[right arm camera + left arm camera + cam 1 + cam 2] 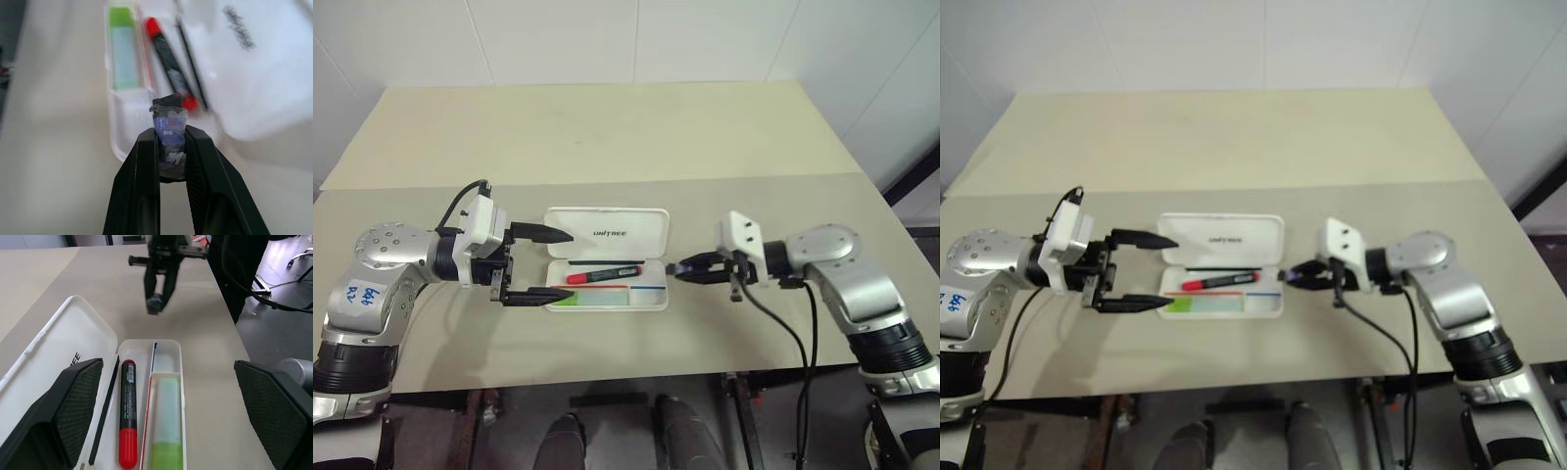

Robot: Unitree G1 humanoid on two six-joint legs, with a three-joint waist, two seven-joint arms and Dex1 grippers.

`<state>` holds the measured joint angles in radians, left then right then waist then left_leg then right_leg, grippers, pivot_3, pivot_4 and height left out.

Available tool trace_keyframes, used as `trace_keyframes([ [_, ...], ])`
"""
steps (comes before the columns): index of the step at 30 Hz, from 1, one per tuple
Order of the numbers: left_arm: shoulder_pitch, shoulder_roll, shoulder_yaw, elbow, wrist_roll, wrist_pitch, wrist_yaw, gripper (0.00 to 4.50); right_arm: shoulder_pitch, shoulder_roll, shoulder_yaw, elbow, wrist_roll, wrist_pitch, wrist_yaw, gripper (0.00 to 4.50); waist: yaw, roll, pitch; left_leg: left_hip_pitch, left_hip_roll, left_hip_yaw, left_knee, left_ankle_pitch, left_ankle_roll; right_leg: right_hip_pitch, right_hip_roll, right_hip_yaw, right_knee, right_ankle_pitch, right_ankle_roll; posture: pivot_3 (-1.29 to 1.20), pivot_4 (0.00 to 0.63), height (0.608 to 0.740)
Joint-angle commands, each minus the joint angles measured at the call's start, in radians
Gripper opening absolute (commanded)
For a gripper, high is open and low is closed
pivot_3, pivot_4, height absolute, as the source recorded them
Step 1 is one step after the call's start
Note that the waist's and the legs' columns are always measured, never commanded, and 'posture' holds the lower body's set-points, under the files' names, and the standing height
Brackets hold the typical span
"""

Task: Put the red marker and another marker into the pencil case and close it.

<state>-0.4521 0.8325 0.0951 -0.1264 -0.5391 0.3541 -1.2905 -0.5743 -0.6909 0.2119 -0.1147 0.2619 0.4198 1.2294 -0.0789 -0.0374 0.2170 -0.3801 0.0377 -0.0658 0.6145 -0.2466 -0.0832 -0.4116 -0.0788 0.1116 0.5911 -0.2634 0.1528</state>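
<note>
Table: a beige table [607,127] with the white pencil case [607,233] lying open near its front edge, between the two arms.
Pencil case: the lid is laid back on the far side, its small dark lettering facing up; the tray sits on the near side, with thin red and blue stripes running along it.
Red marker: the red marker [603,275] lies flat in the far part of the tray, red cap toward the left, black body toward the right.
Green marker: another marker [166,428], pale green, lies flat in the near compartment of the tray, just beside the red one, a divider between them.
Left gripper: the left gripper [536,264] sits at the left end of the case, fingers spread wide, one at the lid's edge and one at the tray's near left corner; nothing is held.
Right gripper: the right gripper [680,269] hangs just beside the right end of the case, pointing at it, fingers closed on a small grey stub [168,132] with a bluish label.
</note>
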Motion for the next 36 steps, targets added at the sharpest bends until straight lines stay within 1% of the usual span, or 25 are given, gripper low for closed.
trace_keyframes([
  [1, 0.001, 0.013, 0.011, 0.001, 0.004, -0.020, -0.009, 4.50, -0.004, 0.008, 0.046, -0.025, -0.044, -0.014, -0.020, 0.36, 0.000, 0.000, 0.000, 0.000, 0.000, 0.000, 0.000, 0.000, 0.000, 0.000, 0.000, 0.000, 0.000, 0.000, 0.000, 0.00, 0.150, 0.740],
  [5, -0.001, 0.010, 0.008, 0.002, 0.004, -0.021, -0.011, 4.50, -0.021, 0.025, 0.092, -0.003, -0.082, -0.033, -0.024, 0.36, 0.000, 0.000, 0.000, -0.004, 0.000, 0.000, 0.000, 0.000, 0.000, -0.004, 0.000, 0.000, 0.000, 0.000, 0.000, 0.00, 0.150, 0.740],
  [11, 0.001, 0.005, 0.007, -0.003, 0.004, -0.020, -0.011, 4.50, -0.061, 0.079, 0.124, 0.041, -0.113, -0.025, -0.037, 0.36, -0.003, 0.000, 0.000, -0.005, 0.000, 0.000, 0.000, 0.000, 0.000, -0.004, 0.000, 0.000, 0.000, 0.001, 0.002, 0.00, 0.150, 0.740],
  [18, 0.005, 0.000, 0.009, -0.011, 0.002, -0.018, -0.001, 4.50, -0.074, 0.090, 0.139, 0.041, -0.111, 0.002, -0.033, 0.36, 0.001, 0.000, 0.000, -0.005, 0.000, -0.001, 0.000, 0.000, 0.000, -0.004, 0.000, -0.001, 0.000, 0.001, 0.002, 0.00, 0.150, 0.740],
  [26, 0.002, -0.003, 0.006, -0.008, 0.004, -0.022, 0.005, 4.50, -0.072, 0.079, 0.150, 0.023, -0.102, 0.056, -0.005, 0.36, -0.001, 0.000, 0.000, -0.005, 0.000, -0.001, 0.000, 0.000, 0.000, -0.004, 0.000, -0.001, 0.000, 0.002, 0.003, 0.00, 0.150, 0.740],
  [29, -0.002, -0.005, 0.004, -0.003, 0.006, -0.024, 0.004, 4.50, -0.070, 0.089, 0.149, 0.029, -0.106, 0.065, -0.020, 0.36, -0.001, 0.000, 0.000, -0.005, 0.000, -0.001, 0.000, 0.000, 0.000, -0.004, 0.000, -0.001, 0.000, 0.002, 0.003, 0.00, 0.150, 0.740],
  [31, -0.005, -0.007, 0.003, -0.001, 0.007, -0.024, 0.005, 4.50, -0.072, 0.097, 0.152, 0.030, -0.103, 0.054, -0.020, 1.09, -0.001, 0.000, 0.000, -0.005, 0.000, -0.001, 0.000, 0.000, 0.000, -0.004, 0.000, -0.001, 0.000, 0.002, 0.003, 0.00, 0.150, 0.740],
  [34, -0.009, -0.008, 0.002, 0.002, 0.008, -0.025, 0.004, 4.50, -0.079, 0.106, 0.151, 0.034, -0.104, 0.065, -0.034, 2.03, -0.002, 0.000, 0.000, -0.005, 0.000, -0.001, 0.000, 0.000, 0.000, -0.004, 0.000, -0.001, 0.000, 0.002, 0.004, 0.00, 0.150, 0.740],
  [36, -0.012, -0.010, 0.001, 0.006, 0.009, -0.026, 0.004, 4.50, -0.084, 0.108, 0.154, 0.038, -0.105, 0.062, -0.034, 2.81, -0.001, 0.000, 0.000, -0.005, 0.000, -0.001, 0.000, 0.000, 0.000, -0.004, 0.000, -0.002, 0.000, 0.002, 0.004, 0.00, 0.150, 0.740],
])
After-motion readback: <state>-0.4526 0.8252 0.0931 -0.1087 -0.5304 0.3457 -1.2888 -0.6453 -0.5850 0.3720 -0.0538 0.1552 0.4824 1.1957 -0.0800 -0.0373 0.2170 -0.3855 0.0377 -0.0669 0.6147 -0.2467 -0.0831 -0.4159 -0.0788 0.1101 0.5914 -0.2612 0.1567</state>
